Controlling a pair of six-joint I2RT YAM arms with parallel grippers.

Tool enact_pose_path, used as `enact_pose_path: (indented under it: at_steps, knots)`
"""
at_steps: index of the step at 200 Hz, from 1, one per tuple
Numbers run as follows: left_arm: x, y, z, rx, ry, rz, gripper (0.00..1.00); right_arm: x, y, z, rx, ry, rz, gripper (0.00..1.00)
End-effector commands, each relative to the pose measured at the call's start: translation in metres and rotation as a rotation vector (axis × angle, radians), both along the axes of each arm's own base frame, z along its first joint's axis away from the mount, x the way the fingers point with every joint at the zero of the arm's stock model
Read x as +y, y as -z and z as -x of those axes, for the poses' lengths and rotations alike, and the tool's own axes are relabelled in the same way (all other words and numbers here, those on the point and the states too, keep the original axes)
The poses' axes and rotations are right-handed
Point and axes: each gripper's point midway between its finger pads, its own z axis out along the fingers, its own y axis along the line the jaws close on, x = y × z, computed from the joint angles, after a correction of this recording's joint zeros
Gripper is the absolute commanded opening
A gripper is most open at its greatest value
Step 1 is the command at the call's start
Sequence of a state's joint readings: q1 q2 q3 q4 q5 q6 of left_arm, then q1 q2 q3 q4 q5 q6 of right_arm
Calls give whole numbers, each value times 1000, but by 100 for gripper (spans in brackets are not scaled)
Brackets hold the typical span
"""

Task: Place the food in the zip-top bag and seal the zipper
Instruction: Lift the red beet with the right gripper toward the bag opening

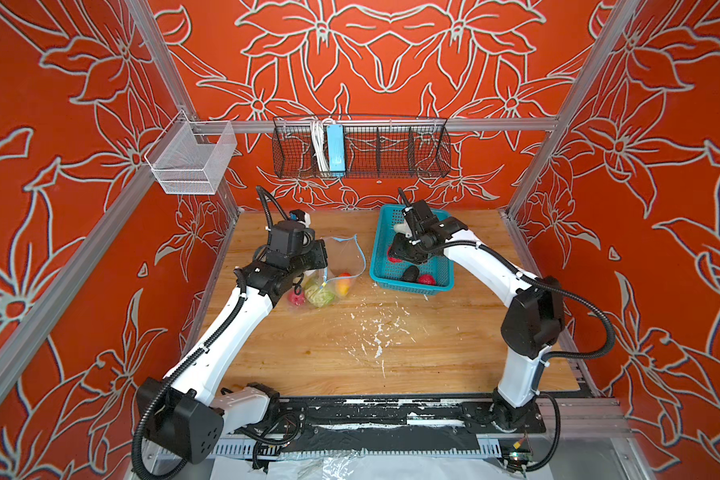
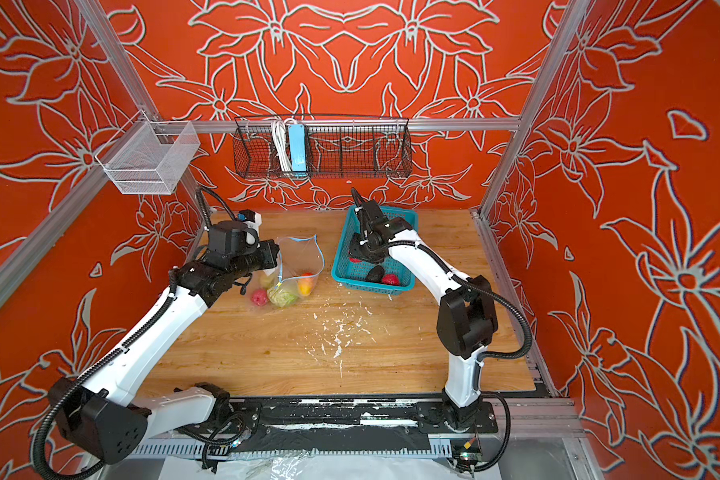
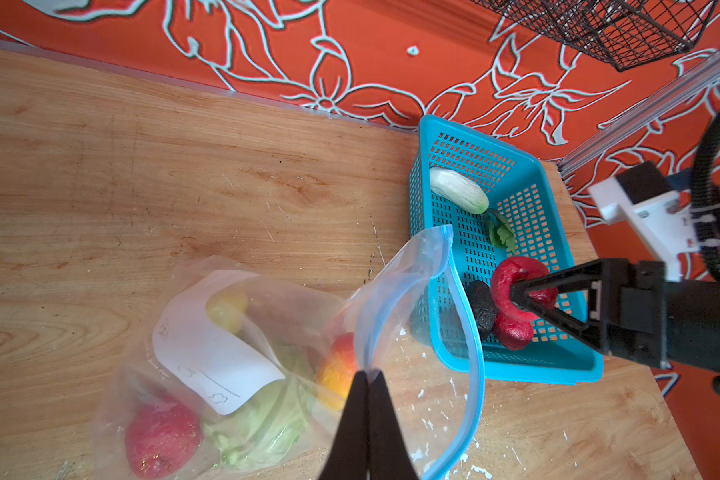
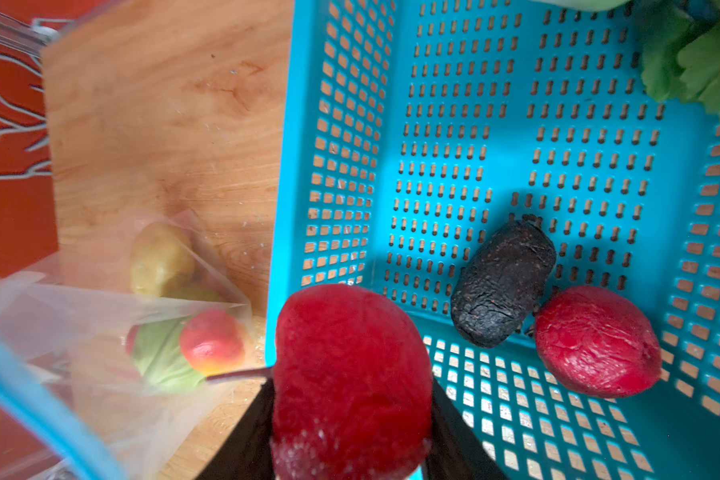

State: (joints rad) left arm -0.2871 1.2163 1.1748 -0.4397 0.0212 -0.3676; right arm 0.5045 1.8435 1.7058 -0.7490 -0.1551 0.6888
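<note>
Orange floral walls, wooden table [image 1: 350, 353]. Left gripper [image 3: 366, 376] is pinched on the zip-top bag [image 3: 267, 316] rim, mouth propped up. Right gripper [image 4: 352, 415] is clamped on a red fruit [image 4: 350, 353] over the teal basket [image 4: 516, 104]. Clear the basket wall, then release inside the zipper [image 3: 470, 332] loop — not onto it. Avocado [image 4: 504, 282], second red fruit [image 4: 597, 340] and radish [image 3: 458, 190] wait in the basket.

Teal basket [image 1: 378, 245] on wooden table [image 1: 308, 353]; wall rack [image 1: 391, 153] holds probably a power strip [image 1: 335, 149].

four lenses, one tabletop

both top views look down from high up front over the whole wooden table [image 1: 308, 353] [image 2: 246, 353]. each wrist camera peers close past its jaws; both catch the teal basket [image 3: 528, 372] [image 4: 292, 166] and zip-top bag [image 3: 267, 316] [image 4: 59, 316].
</note>
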Motion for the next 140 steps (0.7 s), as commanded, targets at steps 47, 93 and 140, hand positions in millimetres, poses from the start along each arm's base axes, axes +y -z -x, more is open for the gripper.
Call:
enact_pose_path:
  at_steps: [47, 93, 140]
  knots:
    - [1, -2, 3, -6, -3, 17, 0, 11, -48, 6, -99, -4, -150, 39]
    - [0, 0, 2, 1, -1, 21, 0, 27, -69, 15, -160, -56, -190, 39]
    - [0, 1, 2, 2, -1, 18, 0, 45, -77, 23, -182, -100, -214, 39]
